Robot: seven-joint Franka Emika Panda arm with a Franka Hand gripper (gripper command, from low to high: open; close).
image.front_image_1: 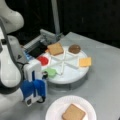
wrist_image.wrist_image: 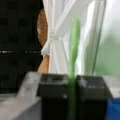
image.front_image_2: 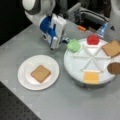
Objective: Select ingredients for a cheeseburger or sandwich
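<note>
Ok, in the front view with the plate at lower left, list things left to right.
White plate with toast square → pincer shut on the lettuce → tomato slice → second toast square.

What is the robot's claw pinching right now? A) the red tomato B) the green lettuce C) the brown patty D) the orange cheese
B: in the wrist view the gripper is shut on the thin edge of the green lettuce, and in a front view the lettuce sits right at the gripper's tip by the divided tray.
</note>
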